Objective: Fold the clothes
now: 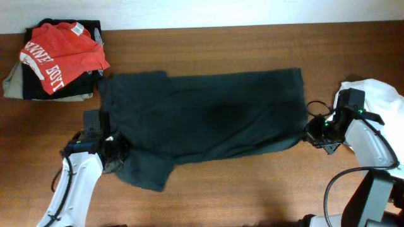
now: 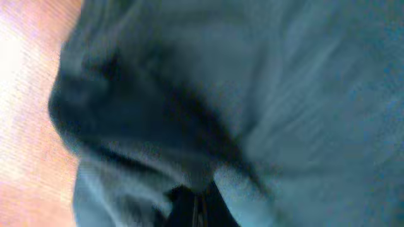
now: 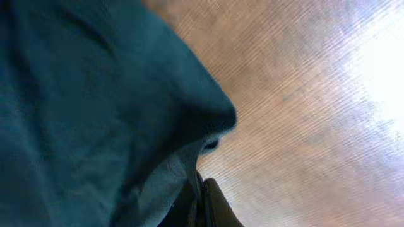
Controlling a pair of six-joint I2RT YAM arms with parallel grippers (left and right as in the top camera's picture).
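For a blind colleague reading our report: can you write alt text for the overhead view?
A dark T-shirt lies spread across a wooden table, the left end effector shut on its near left edge and the right end effector shut on its right edge. A red T-shirt tops a pile of clothes at the table's far left corner.

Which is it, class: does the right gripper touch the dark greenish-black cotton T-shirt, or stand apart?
Touching. The right wrist view shows the right gripper shut on a pinched fold of the dark greenish-black T-shirt.
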